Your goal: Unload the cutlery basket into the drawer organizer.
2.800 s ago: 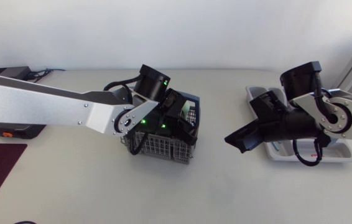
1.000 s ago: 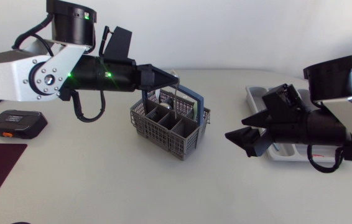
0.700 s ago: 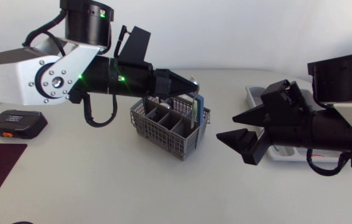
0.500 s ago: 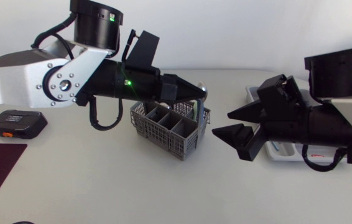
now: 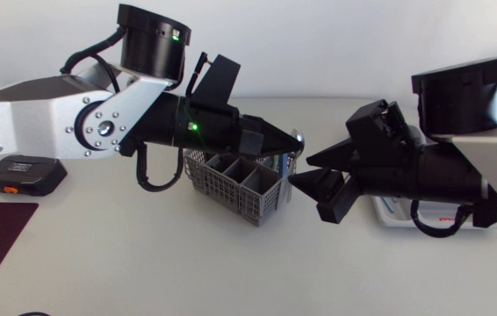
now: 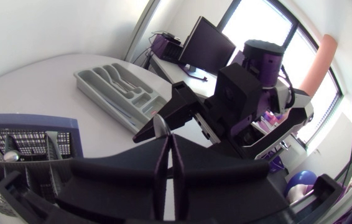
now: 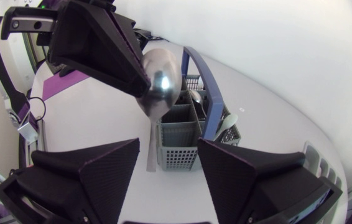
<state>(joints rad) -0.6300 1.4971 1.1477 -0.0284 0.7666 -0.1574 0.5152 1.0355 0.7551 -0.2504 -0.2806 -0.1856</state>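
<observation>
One spoon (image 7: 157, 84) is being pinched in the left gripper (image 5: 288, 140) above the cutlery basket (image 5: 235, 180) mid-table and offered, apparently for handover, to the spread-jawed right gripper (image 5: 301, 169); the drawer organizer (image 6: 120, 93) is waiting at the table's (image 5: 143, 254) right edge.

The spoon (image 7: 159, 84) is gleaming as polished, mirror-smooth metal. My left jaws and right jaws are looking matt black. The basket (image 5: 231, 184) is showing dull grey plastic lattice with a smoother blue plastic handle. The organizer (image 6: 119, 87) is looking like smooth grey plastic, and the tabletop (image 5: 143, 263) is appearing matt and pale.
</observation>
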